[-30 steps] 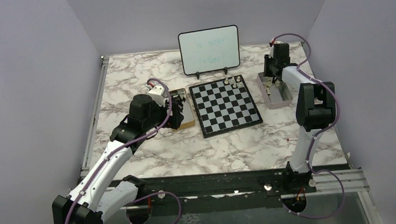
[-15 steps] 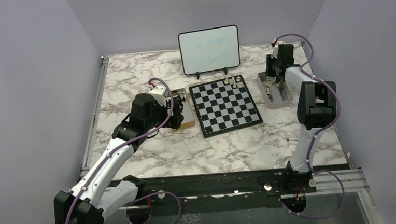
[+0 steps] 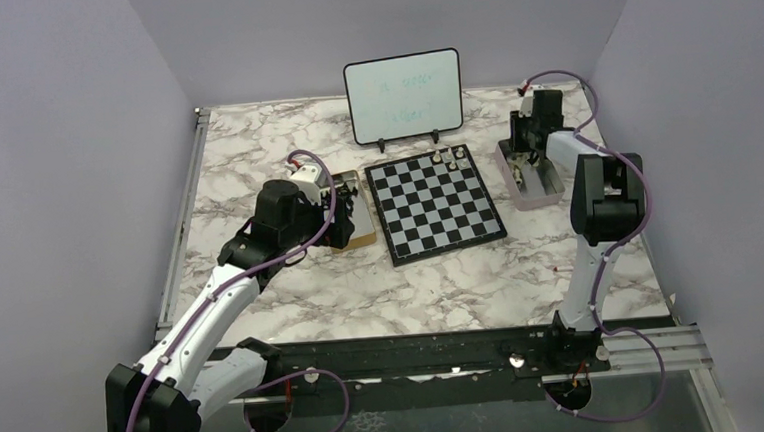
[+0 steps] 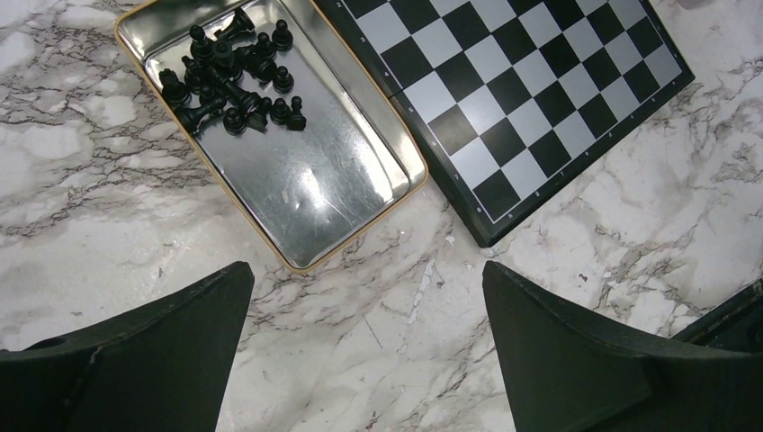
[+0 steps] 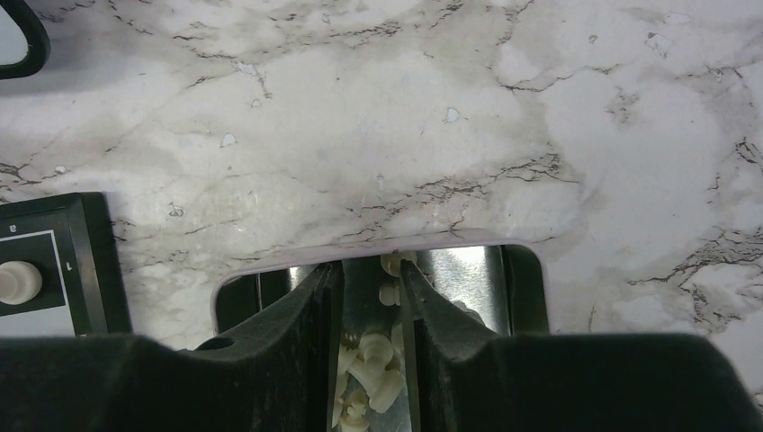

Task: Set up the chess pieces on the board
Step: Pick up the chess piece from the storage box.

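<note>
Far left, over the marble bench (image 3: 412, 284): left end effector (image 4: 364, 274), held above bare marble, fingers (image 4: 162, 351) spread wide, nothing between them.

Just beyond it, a shallow gold-rimmed tin (image 4: 315, 180), flat on the bench and just beside the left edge of the board (image 4: 522, 99). In the tin's far end, a loose heap of black pieces (image 4: 229, 81), some of them tipped over; the near end bare metal.

Mid-bench, the board lying flat, nearly all squares bare. At its far right corner, a small cluster of pale chess pieces (image 3: 446, 156), upright. Behind the board, a whiteboard (image 3: 403, 94) standing on its stand, apart from the board's far edge.

Right of the board, a pale grey tray (image 3: 547, 194) holding a jumble of more pale chess pieces (image 5: 373, 369).

Far right: right end effector (image 5: 369, 279), tips lowered into that tray at its far rim, fingers (image 5: 306, 306) drawn close with only a narrow slot between. Pale pieces visible in the slot; impossible to tell whether pinching one or merely closed over the heap.
</note>
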{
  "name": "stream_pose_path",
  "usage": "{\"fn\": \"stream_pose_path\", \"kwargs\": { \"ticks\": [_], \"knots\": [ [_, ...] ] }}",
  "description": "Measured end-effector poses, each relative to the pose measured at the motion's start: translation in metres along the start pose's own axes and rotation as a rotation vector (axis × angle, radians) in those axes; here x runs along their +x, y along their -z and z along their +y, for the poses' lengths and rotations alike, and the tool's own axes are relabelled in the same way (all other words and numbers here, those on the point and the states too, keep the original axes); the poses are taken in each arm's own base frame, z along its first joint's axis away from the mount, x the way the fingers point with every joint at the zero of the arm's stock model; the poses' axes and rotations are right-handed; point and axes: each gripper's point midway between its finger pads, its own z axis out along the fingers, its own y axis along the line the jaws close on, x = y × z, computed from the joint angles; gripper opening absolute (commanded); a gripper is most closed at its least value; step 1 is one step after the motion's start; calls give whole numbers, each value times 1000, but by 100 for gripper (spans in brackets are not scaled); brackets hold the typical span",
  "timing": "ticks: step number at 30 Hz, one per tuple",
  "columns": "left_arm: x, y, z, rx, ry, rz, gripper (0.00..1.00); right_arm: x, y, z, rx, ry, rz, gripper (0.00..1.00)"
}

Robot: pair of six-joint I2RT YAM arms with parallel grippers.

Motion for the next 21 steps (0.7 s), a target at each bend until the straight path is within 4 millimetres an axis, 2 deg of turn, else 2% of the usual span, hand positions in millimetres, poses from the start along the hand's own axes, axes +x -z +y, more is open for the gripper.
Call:
{"fn": "stream_pose_path", "kwargs": {
  "ticks": [15, 21],
  "knots": [
    [1, -1, 1, -4, 0, 2, 99, -1, -7, -3, 9, 24, 0, 33],
    [2, -2, 1, -5, 2, 11, 99, 0, -12, -4, 10, 25, 3, 27]
  ]
}}
